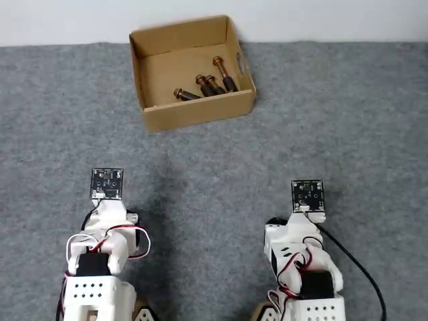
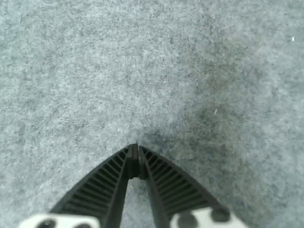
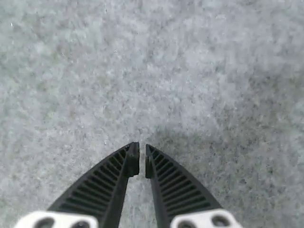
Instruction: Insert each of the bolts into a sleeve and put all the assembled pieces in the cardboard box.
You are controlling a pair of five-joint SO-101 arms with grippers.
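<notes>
While both arms [image 1: 107, 227] sit folded back, the cardboard box [image 1: 200, 110] holds the assembled pieces.
On the grey surface [image 1: 321, 120] both arms rest well back from the box's front wall, neither clearly nearer. The left hand [image 2: 137, 161] has its tips pressed together on nothing; the right hand [image 3: 141, 159] is all but together, also empty. Four sleeved bolts [image 1: 207, 85] lie inside the box near that wall, mostly slanted; the task looks finished.

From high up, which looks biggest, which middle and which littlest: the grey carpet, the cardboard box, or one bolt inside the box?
1. grey carpet, biggest by far
2. cardboard box
3. bolt, smallest; the bolts beside it look about the same size.
</notes>
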